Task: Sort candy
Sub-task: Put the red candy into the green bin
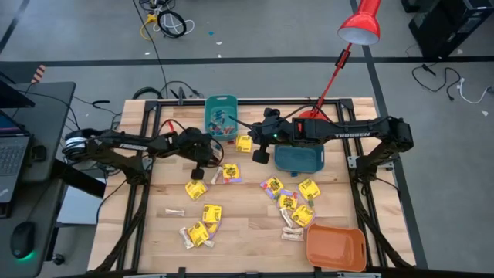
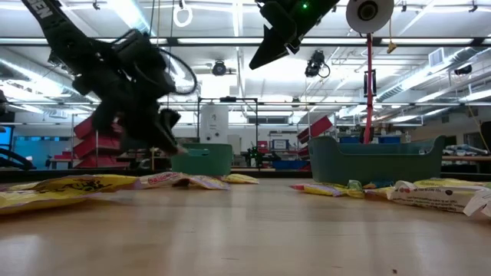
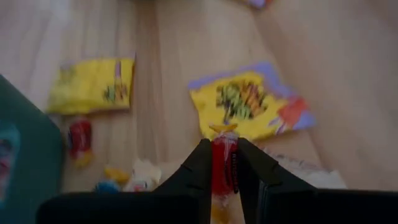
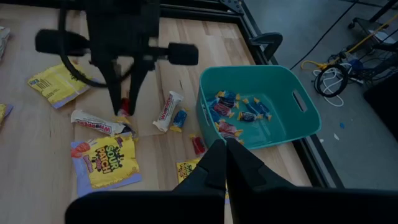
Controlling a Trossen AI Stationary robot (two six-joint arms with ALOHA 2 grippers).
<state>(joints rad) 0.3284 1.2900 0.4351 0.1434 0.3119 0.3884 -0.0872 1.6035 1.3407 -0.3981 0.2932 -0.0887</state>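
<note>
Left gripper (image 3: 225, 163) has a small red candy (image 3: 224, 165) pinched in its fingers, just off the surface. Next it probably goes to the teal bin (image 1: 221, 116). Right gripper (image 4: 225, 163) hangs closed, empty.

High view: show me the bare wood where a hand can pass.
Bare wood runs down the middle between the left cluster of yellow packets and the right cluster, toward the orange plastic bin. It is crowded between the small teal plastic bin and the left gripper.
</note>
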